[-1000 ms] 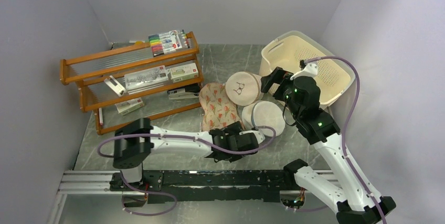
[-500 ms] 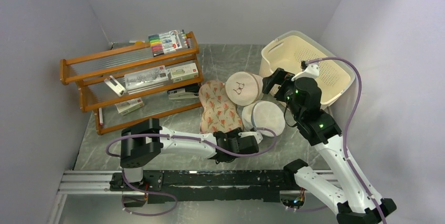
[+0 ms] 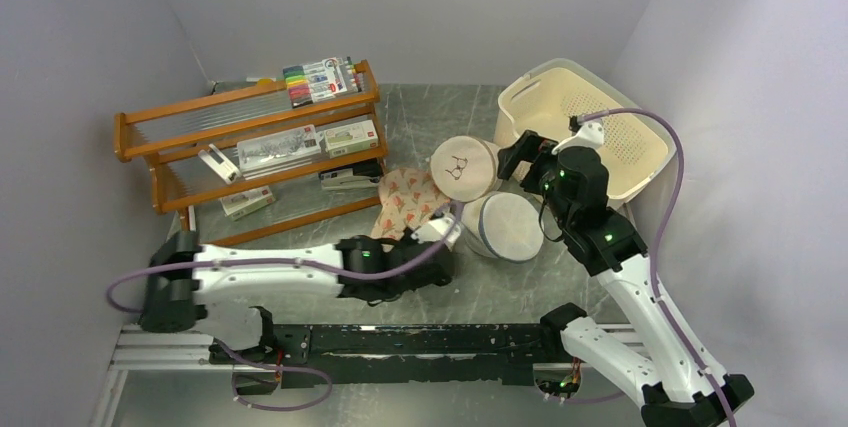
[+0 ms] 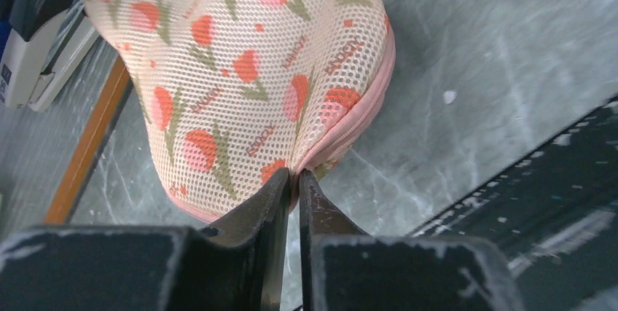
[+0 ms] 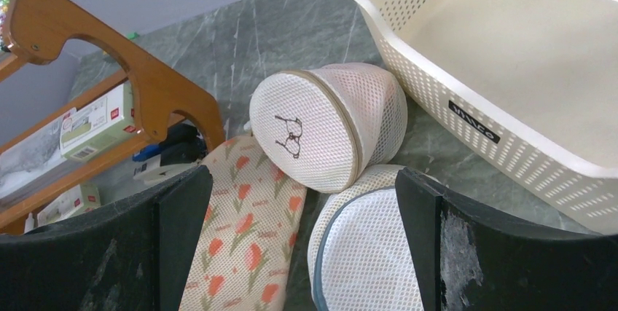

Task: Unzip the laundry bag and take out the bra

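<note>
- Top view looks down from above the counter's near edge.
- Left wrist view sits close on the laundry bag.
- Right wrist view, higher, shares that bag.

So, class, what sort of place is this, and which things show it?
Probably a robot test bench staged for laundry: bare grey walls, cream laundry basket, round mesh wash bags, wooden stationery rack.

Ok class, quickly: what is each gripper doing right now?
Left gripper: shut on the pink-edged end of the laundry bag.
Right gripper: open, holding nothing.
</note>
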Robot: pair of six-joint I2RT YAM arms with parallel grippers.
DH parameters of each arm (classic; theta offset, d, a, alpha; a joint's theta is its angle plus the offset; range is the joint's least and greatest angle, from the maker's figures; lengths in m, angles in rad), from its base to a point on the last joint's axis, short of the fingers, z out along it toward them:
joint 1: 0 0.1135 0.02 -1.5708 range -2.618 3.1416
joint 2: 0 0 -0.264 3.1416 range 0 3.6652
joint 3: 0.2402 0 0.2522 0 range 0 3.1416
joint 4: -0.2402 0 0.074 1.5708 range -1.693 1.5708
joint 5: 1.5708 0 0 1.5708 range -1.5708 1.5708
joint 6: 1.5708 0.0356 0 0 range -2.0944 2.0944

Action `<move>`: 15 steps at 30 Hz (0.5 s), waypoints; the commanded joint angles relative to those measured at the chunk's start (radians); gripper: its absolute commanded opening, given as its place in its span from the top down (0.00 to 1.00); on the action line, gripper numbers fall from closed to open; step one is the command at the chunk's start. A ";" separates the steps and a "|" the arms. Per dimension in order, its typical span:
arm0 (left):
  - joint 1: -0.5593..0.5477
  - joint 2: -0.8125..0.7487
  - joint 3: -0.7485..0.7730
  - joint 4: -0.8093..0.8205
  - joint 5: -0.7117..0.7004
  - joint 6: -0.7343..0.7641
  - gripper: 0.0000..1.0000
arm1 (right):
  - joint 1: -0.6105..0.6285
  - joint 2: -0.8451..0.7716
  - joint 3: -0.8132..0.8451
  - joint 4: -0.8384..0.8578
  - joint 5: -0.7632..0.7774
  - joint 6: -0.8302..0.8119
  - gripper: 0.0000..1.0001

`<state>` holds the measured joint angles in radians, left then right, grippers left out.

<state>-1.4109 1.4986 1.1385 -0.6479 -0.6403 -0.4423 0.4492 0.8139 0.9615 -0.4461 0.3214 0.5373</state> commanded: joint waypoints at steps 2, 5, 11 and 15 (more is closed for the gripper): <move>-0.002 -0.187 -0.065 -0.005 0.054 -0.112 0.85 | 0.005 0.016 -0.013 0.043 -0.085 -0.023 0.00; -0.002 -0.270 -0.136 0.027 0.064 -0.119 0.87 | 0.005 0.040 -0.002 0.056 -0.211 -0.075 0.00; 0.004 -0.287 -0.211 -0.157 -0.041 -0.278 0.81 | 0.006 0.096 -0.029 0.135 -0.561 -0.158 0.00; 0.013 -0.224 -0.177 -0.427 -0.156 -0.597 0.58 | 0.023 0.198 -0.035 0.154 -0.713 -0.160 0.00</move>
<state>-1.4090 1.2335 0.9321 -0.8135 -0.6598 -0.7361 0.4530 0.9321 0.9474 -0.3389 -0.1570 0.4171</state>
